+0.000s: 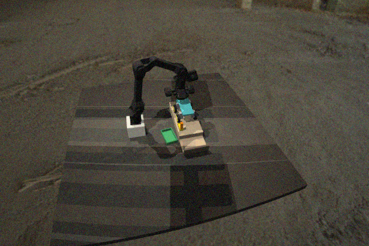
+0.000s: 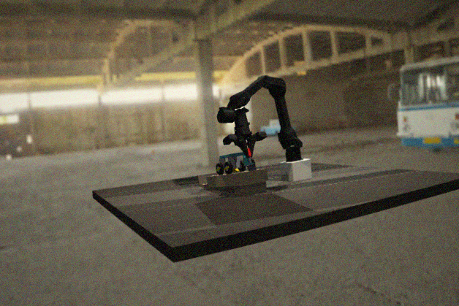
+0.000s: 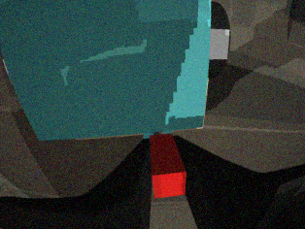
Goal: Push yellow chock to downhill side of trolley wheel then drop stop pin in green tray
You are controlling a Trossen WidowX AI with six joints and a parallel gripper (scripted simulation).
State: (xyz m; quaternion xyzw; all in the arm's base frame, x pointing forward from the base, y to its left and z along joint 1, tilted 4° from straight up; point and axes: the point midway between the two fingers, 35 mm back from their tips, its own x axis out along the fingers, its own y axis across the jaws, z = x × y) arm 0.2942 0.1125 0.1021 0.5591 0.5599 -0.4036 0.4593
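Note:
My gripper (image 2: 249, 153) (image 3: 160, 143) is shut on the red head of the stop pin (image 2: 248, 152) (image 3: 168, 184), at the uphill end of the trolley. The trolley (image 1: 185, 108) (image 2: 231, 155) (image 3: 107, 73) has a turquoise top and black wheels with yellow hubs, and stands on the ramp (image 1: 192, 127) (image 2: 240, 180). The yellow chock with its orange handle (image 1: 181, 125) stands upright just downhill of the trolley's tray-side wheel; whether they touch is too small to tell. The pin's lower end is hidden, so I cannot tell how deep it sits. The green tray (image 1: 168, 136) holds nothing visible.
The ramp's low side wall (image 1: 171, 108) runs along the tray side. The arm's white base block (image 1: 136, 131) (image 2: 300, 170) stands beyond the tray. A lower wooden step (image 1: 193, 142) lies at the ramp's downhill end. The trolley top is close to the fingers.

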